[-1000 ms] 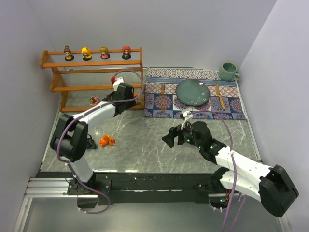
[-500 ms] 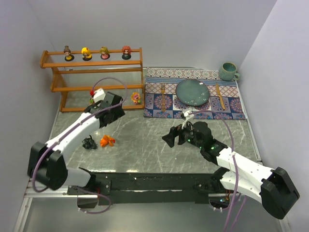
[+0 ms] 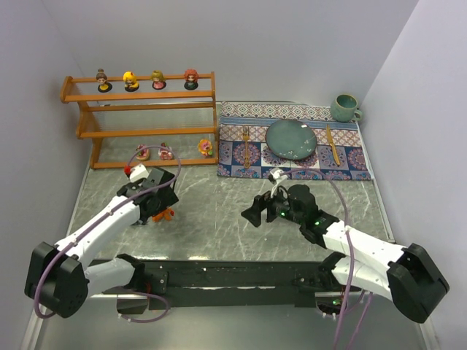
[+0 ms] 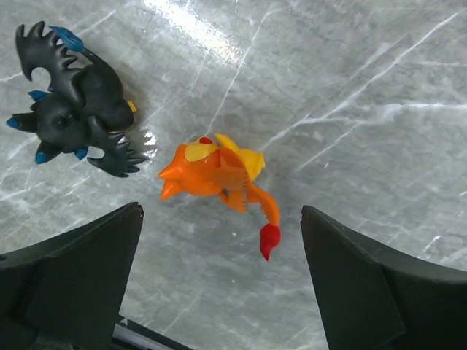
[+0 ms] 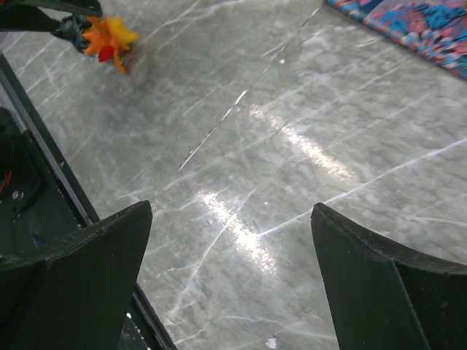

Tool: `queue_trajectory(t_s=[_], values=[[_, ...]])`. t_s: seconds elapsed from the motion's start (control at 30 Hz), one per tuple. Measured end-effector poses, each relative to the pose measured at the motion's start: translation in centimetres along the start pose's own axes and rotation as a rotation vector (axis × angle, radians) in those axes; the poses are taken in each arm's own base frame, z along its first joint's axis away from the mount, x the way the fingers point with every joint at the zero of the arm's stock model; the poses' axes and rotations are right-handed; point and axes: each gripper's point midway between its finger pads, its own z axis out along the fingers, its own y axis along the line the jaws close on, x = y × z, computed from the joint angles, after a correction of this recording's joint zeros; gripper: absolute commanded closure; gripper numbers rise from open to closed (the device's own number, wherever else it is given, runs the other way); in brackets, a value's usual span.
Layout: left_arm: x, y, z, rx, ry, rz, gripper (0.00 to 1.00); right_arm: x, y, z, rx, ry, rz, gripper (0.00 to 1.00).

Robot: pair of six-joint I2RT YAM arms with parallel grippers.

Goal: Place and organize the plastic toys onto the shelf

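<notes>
Orange plastic caught my eye: the orange creature (image 4: 215, 175) lay on the grey marbled counter (image 4: 365, 87) at the centre of the left wrist view. Just to its left, close but apart, sat the dark-blue spiky creature (image 4: 73, 98). The left end effector (image 4: 222, 248) hung released over the orange one, fingers spread, gripping nothing. I judged it should drop straight onto the body, not the thin tail, keeping its left finger off the dark neighbour.

At the top view's upper left, the shelf (image 3: 139, 107) carried four dolls (image 3: 131, 80) on top and three round toys (image 3: 166, 152) on the lowest tier. Right of centre, the right end effector (image 5: 230, 240) hovered released. The placemat (image 3: 350, 162), plate (image 3: 290, 138) and mug (image 3: 344, 108) lay upper right, off the path.
</notes>
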Motion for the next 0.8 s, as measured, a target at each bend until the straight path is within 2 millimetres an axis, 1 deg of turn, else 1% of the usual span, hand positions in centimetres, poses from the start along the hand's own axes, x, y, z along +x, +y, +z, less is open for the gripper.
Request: queue_trajectory(t_s=[0.13,0.27,0.33,0.37,0.43,0.47,0.53,0.57,0.63,0.67,0.73,0.77,0.8], values=[[-0.1,-0.1,0.9,0.017,0.004,-0.01,0.11,0.9,0.8,0.4,-0.027,0.026,0.006,0.03],[-1.0,-1.0,1.7,0.055,0.0,-0.022,0.19,1.4,1.8,0.7,-0.056,0.04,0.002,0.03],[-0.9,-1.3,2.1,0.065,0.01,-0.01,0.22,1.7,2.4,0.8,-0.071,0.046,0.0,0.03],[-0.8,-1.5,2.4,0.067,0.02,-0.003,0.27,1.8,2.8,0.8,-0.079,0.049,-0.001,0.03],[-0.3,-1.6,2.8,0.067,0.044,0.009,0.33,2.0,3.3,0.9,-0.089,0.053,0.0,0.03],[0.1,-1.7,2.9,0.067,0.06,0.016,0.38,2.1,3.5,1.0,-0.093,0.054,-0.001,0.03],[0.4,-1.7,2.9,0.069,0.079,0.024,0.44,2.3,3.9,1.1,-0.103,0.056,-0.003,0.03],[0.5,-2.0,2.8,0.081,0.09,0.02,0.5,2.4,4.1,1.2,-0.105,0.06,-0.002,0.03],[0.9,-2.4,2.5,0.104,0.118,0.015,0.55,2.9,4.4,1.4,-0.11,0.072,0.0,0.03],[1.2,-2.7,2.4,0.119,0.134,0.009,0.61,3.1,4.6,1.6,-0.111,0.078,0.003,0.03],[1.7,-3.3,1.9,0.151,0.165,-0.004,0.65,3.5,4.9,1.9,-0.117,0.085,0.005,0.03],[1.9,-3.6,1.6,0.171,0.179,-0.008,0.74,3.6,5.0,2.0,-0.121,0.088,0.007,0.03],[2.1,-4.0,1.3,0.189,0.193,-0.013,0.79,3.8,5.2,2.3,-0.126,0.089,0.01,0.03]])
